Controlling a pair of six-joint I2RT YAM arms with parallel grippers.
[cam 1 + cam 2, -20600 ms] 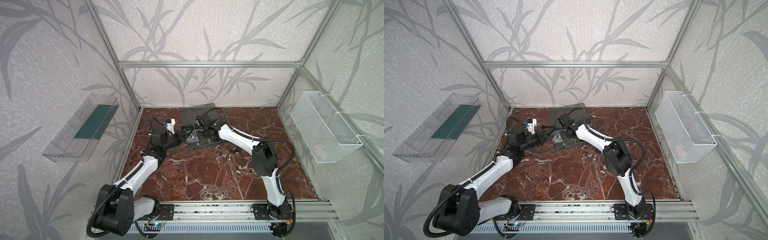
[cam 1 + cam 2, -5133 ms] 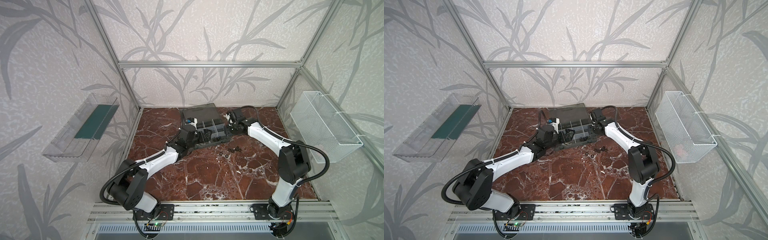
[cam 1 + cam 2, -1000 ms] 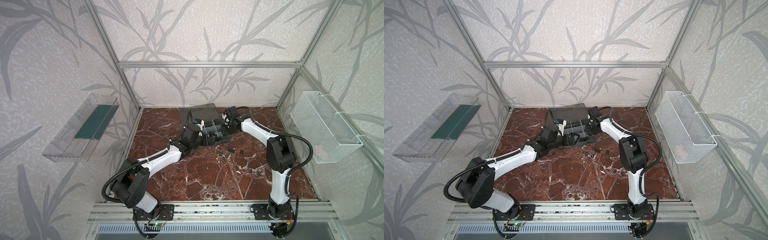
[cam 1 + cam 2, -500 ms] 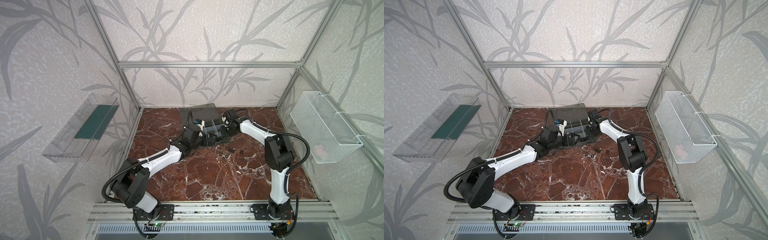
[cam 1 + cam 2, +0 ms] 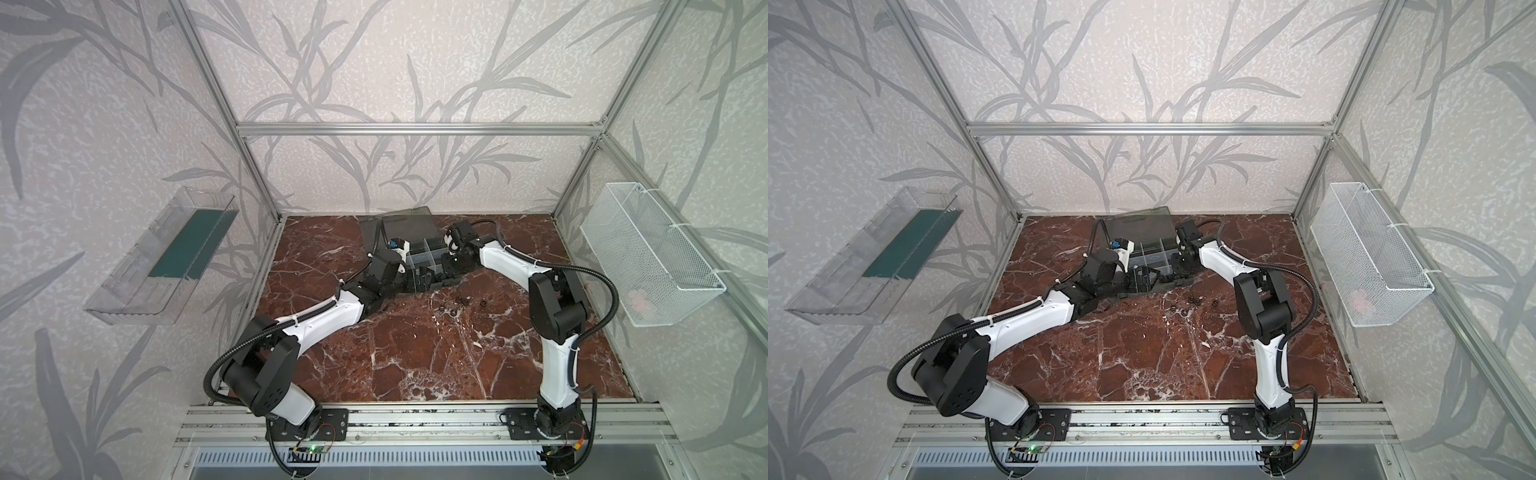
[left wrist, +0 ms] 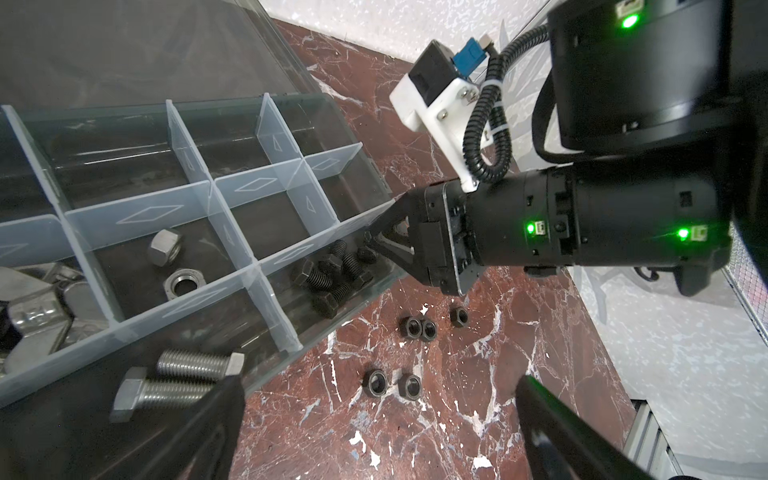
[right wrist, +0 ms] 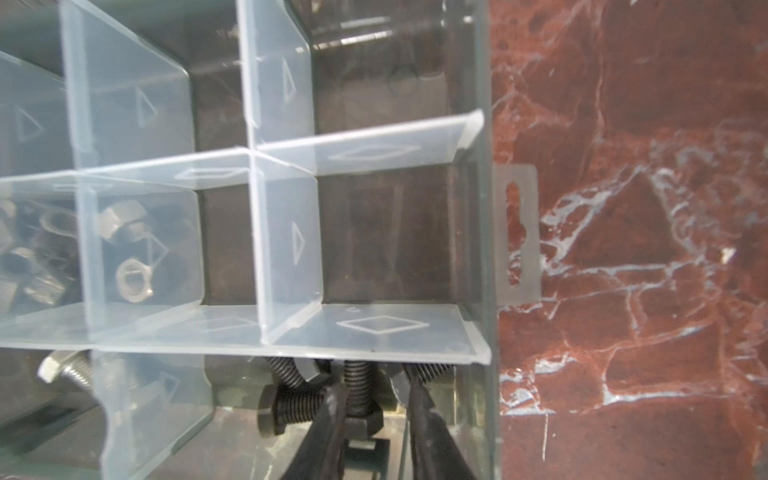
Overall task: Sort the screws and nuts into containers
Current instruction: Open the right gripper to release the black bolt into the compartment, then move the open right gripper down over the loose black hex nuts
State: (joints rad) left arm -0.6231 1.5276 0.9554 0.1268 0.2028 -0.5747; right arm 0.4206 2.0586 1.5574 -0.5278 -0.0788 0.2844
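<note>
Right gripper (image 7: 374, 388), jaws slightly parted, straddles a black bolt (image 7: 357, 386) lying lengthwise between them in its compartment (image 7: 374, 334); loose black nuts (image 6: 409, 327) lie ahead of the wide-spread left gripper (image 6: 376, 378).

Top views overlook everything; wrist views closely share compartments (image 6: 137, 212).

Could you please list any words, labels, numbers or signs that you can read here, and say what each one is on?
No words, brands or numbers are legible anywhere.
Signs only, embossed on the translucent dividers:
diamond outlines
triangle outlines
</note>
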